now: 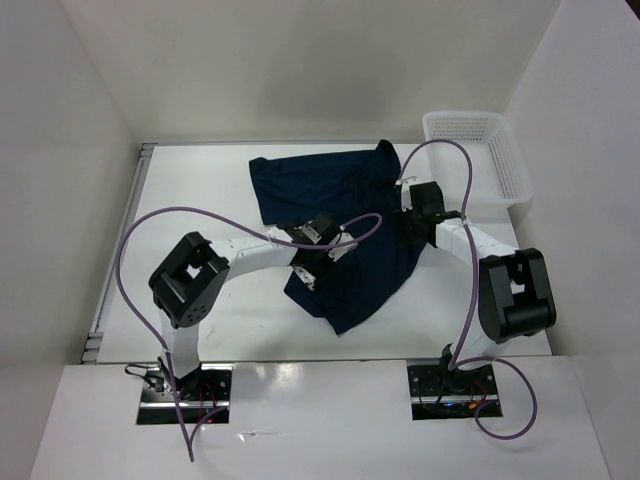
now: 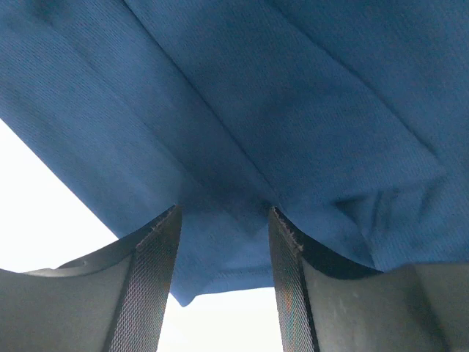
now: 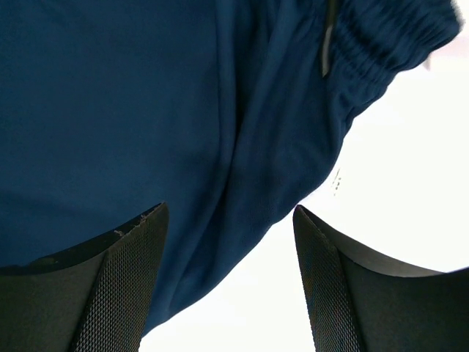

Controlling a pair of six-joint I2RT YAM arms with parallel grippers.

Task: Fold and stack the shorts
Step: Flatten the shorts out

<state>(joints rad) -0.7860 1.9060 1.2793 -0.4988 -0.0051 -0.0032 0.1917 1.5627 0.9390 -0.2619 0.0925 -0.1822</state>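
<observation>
**Both grippers spread over unfolded shorts**

Left gripper [image 2: 223, 214] is spread, with cloth bunched between the fingers but not clamped. It's probably a leg hem, though the view is too close to be sure. Shorts [image 1: 365, 270] lie crumpled mid-desk [image 1: 200, 190], one part trailing toward the near edge. Right gripper [image 3: 229, 213] is also spread, low over the side by the elastic waistband, likely placed to take the opposite edge so both can pull the cloth flat. Basket [image 1: 480, 150] sits far right, clear of the cloth.
</observation>
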